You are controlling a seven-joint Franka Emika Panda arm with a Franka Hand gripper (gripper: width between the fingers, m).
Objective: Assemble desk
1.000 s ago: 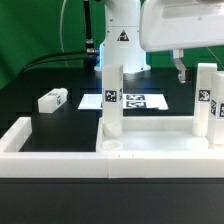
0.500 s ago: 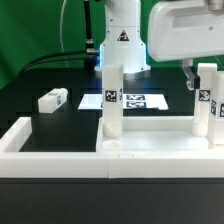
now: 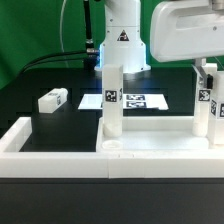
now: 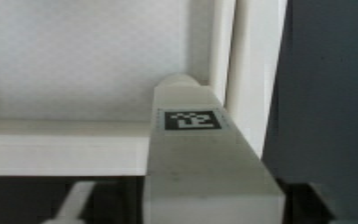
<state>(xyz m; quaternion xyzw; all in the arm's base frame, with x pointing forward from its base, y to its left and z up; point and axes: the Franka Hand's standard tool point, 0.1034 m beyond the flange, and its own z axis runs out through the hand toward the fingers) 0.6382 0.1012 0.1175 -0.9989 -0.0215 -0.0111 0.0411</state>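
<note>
Presently the tool (image 3: 204, 70) sits over the leg post (image 3: 207, 105) at the exterior view's right, the post's long axis vertical. Jaws straddle its top. They are closing but do not clamp it yet.

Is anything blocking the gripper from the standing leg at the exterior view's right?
Nothing visible is in the way. The gripper sits right at the top of that leg, with no other part between them.

marker board (image 3: 140, 101): flat on the black surface (image 3: 70, 125), tags up, mid-scene | border wall (image 3: 50, 162): long, low, white, along the near edge, turning back at the exterior view's left | backdrop (image 3: 30, 35): green
</note>
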